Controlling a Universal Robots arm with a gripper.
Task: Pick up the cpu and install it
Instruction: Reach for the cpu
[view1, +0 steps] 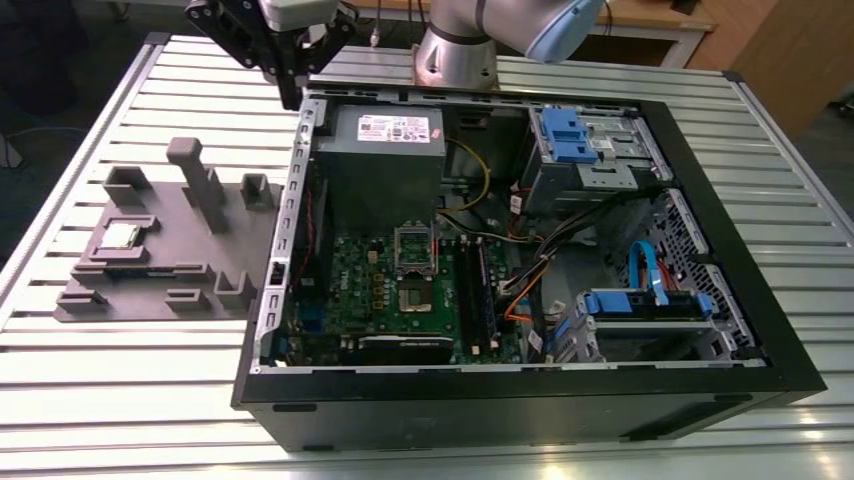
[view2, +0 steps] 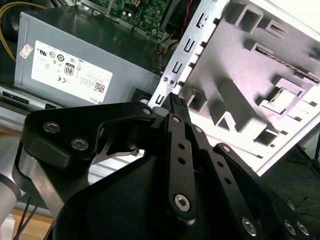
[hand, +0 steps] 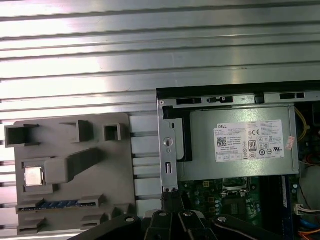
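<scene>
The cpu (view1: 123, 235) is a small silvery square lying flat in a recess of the grey fixture block (view1: 174, 275), on the exterior view's left, outside the computer case. It also shows in both wrist views, cpu (hand: 33, 176) and cpu (view2: 285, 96). My gripper (view1: 290, 98) hangs above the case's far left corner, well away from the cpu, with its black fingers (view2: 175, 102) pressed together and nothing between them. The motherboard's socket frame (view1: 416, 250) with its dark centre sits in the middle of the green board.
The open black computer case (view1: 747, 330) lies on a slatted metal table (view1: 441, 460). Inside are a grey power supply (view1: 380, 150), blue drive brackets (view1: 567, 135), cables (view1: 534, 270) and RAM slots (view1: 478, 290). One tall post rises from the fixture block.
</scene>
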